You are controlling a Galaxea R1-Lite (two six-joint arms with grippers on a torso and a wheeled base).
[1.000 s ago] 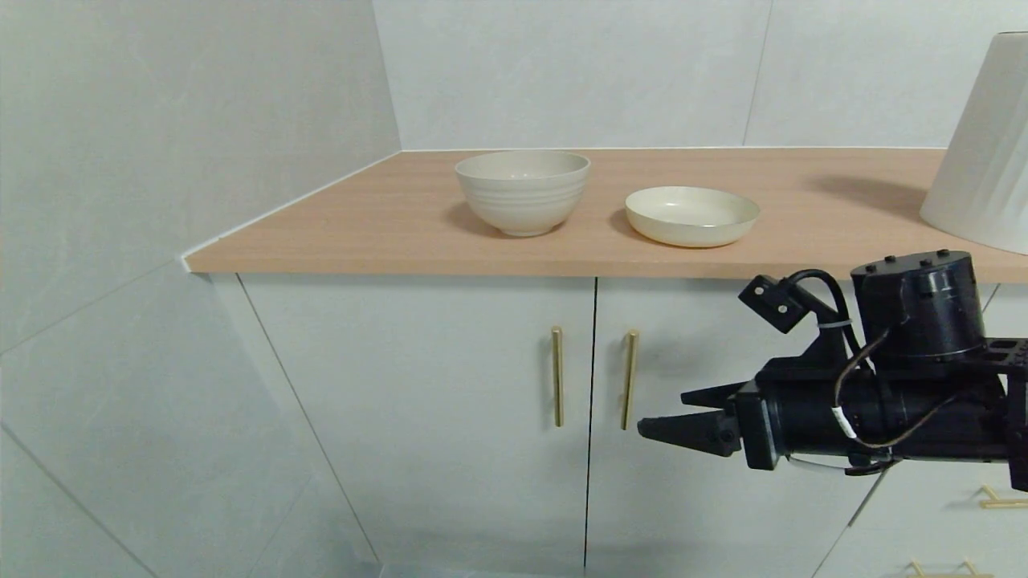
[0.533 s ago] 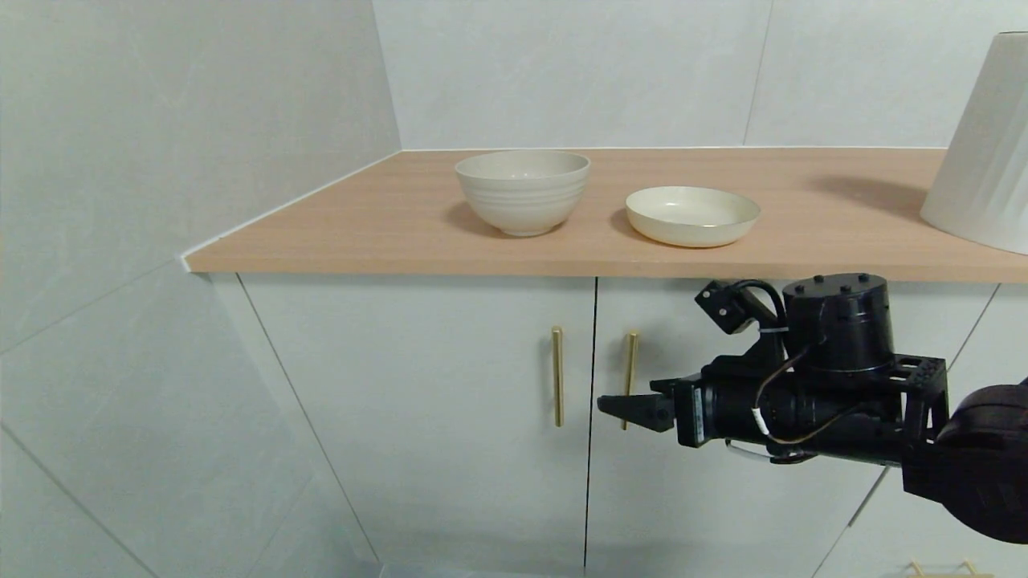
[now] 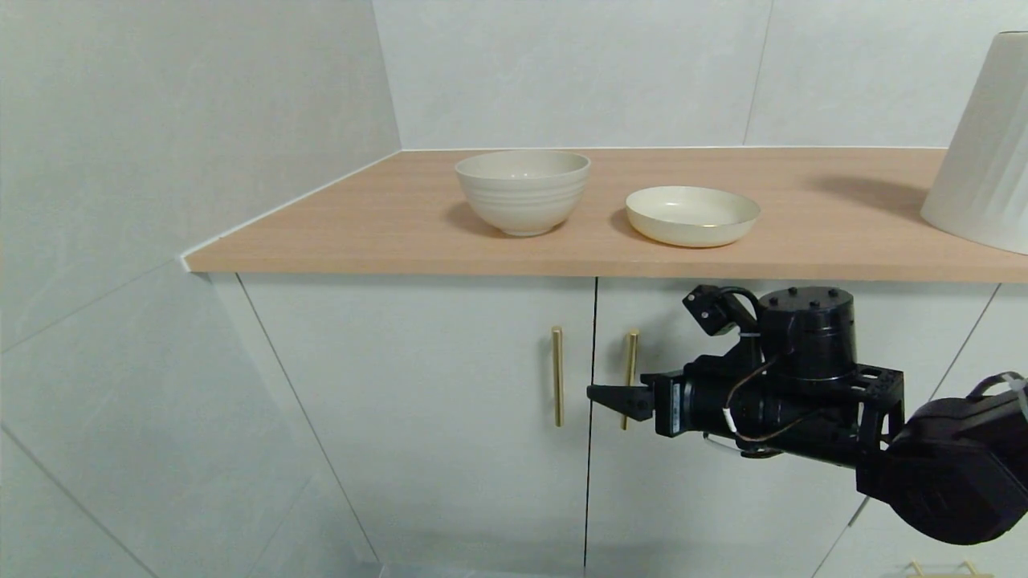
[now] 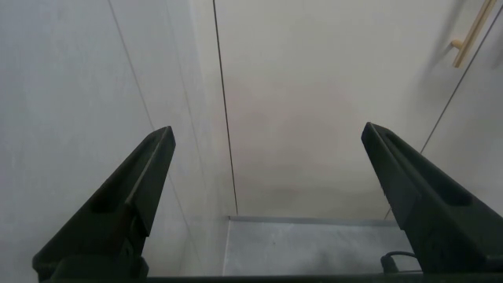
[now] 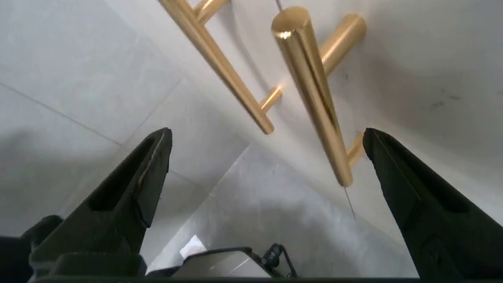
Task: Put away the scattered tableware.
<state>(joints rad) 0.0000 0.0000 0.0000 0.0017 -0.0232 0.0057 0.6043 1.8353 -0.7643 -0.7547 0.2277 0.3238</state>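
Right claw point(image 3: 604, 395) wide open beside door handle point(image 3: 632, 357)

Wood-grain surface point(image 3: 835, 229) sits in a corner of pale tiled wall point(image 3: 201, 120). A white ribbed cone-shaped object point(image 3: 984, 144) stands at its right end, cut off by the frame. Below are two pale closed doors, left door point(image 3: 418, 417) and right door point(image 3: 642, 506). Upright gold handles, left handle point(image 3: 556, 376) and right handle point(image 3: 631, 353), flank the centre seam.

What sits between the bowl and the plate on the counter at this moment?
Nothing. In the head view the bowl and the plate stand apart, with only a bare strip of counter between them.
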